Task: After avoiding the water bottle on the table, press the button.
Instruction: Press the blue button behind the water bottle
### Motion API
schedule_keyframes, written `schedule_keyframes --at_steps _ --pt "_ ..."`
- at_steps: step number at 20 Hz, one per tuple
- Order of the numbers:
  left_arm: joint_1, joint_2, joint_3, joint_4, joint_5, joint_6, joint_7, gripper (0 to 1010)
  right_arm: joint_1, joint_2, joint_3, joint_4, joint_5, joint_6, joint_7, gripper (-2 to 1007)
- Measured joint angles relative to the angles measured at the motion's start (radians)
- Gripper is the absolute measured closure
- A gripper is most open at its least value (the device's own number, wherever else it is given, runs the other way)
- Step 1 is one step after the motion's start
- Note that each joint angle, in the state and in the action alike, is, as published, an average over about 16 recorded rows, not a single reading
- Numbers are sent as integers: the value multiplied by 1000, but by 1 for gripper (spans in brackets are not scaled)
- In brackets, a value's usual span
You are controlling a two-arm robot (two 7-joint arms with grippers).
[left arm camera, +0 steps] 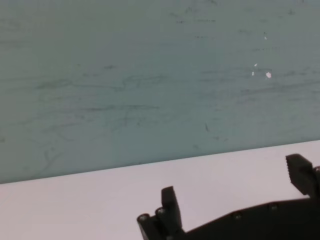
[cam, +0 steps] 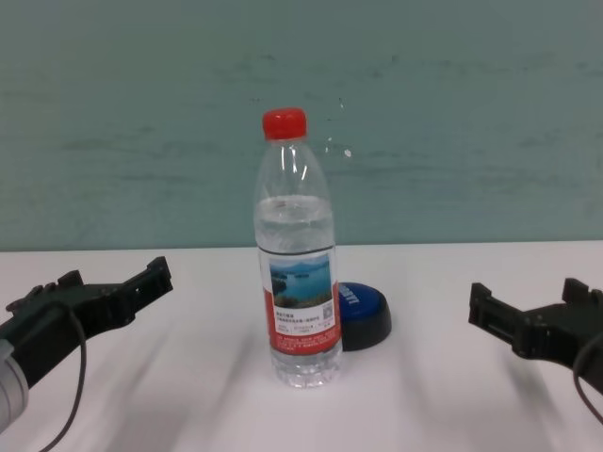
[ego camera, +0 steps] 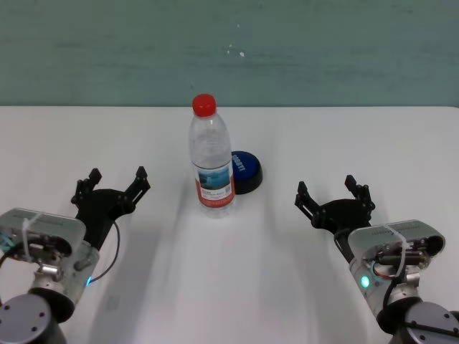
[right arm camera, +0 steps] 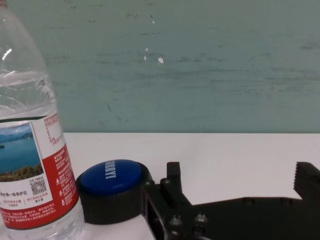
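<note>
The water bottle [ego camera: 211, 161] stands upright at the middle of the white table [ego camera: 358, 136], clear with a red cap and a lake label; it also shows in the chest view [cam: 298, 273] and the right wrist view [right arm camera: 30, 150]. The blue dome button [ego camera: 245, 170] on its black base sits just behind and right of the bottle, partly hidden by it [cam: 363, 313] [right arm camera: 112, 190]. My left gripper [ego camera: 115, 185] is open and empty near the table's front left [cam: 108, 287] [left arm camera: 240, 200]. My right gripper [ego camera: 333, 197] [cam: 532, 315] is open and empty at the front right, apart from the button [right arm camera: 240, 185].
A teal wall [ego camera: 323, 50] runs along the table's far edge. Bare tabletop lies between each gripper and the bottle, and to the right of the button.
</note>
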Motion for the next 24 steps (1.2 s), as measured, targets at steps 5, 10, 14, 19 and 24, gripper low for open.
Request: schedule_keyframes --at_steps 5,10,14,19,24 --pt "0 0 0 0 0 0 0 10 0 0 0 0 0 0 0 1" --pt "0 0 0 0 0 0 0 10 0 0 0 0 0 0 0 1" --pt "0 0 0 0 0 0 0 10 0 0 0 0 0 0 0 1" --pt "0 0 0 0 0 0 0 9 0 0 0 0 0 0 0 1" --pt "1 0 0 -1 1 0 0 9 0 0 0 0 0 0 0 1"
